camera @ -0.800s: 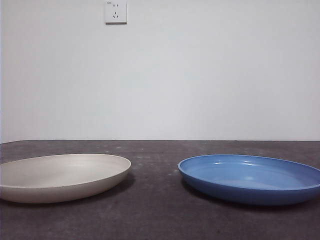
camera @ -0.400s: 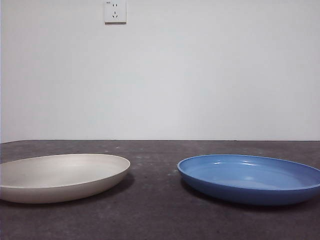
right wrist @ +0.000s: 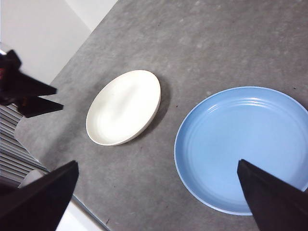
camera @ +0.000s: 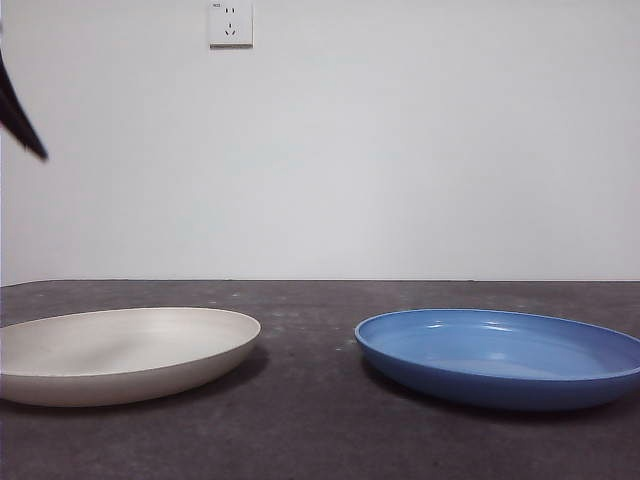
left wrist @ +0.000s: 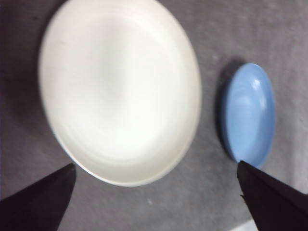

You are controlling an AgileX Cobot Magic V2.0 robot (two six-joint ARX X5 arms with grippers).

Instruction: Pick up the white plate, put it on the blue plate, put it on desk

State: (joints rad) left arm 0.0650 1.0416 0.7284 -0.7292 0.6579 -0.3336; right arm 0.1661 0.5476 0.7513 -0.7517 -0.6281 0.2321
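**Both plates flat on desk, both claws released, nothing grasped**

We saw the white plate resting on the desk, on the left in the front view. The blue plate sat on the same desk, apart from the white one, a strip of bare tabletop between them. No stacking; each plate lay level on its own.

Left gripper hung above the white plate, jaws spread wide, touching nothing. The left wrist view put the white plate directly under it, blue plate off to one side. In the front view we got only a black tip at the upper left edge, high over the white plate; the right wrist view also caught that arm near the white plate's far side.

Right gripper hovered above the blue plate, jaws also wide apart, holding nothing.

Wall socket visible on the white wall behind.
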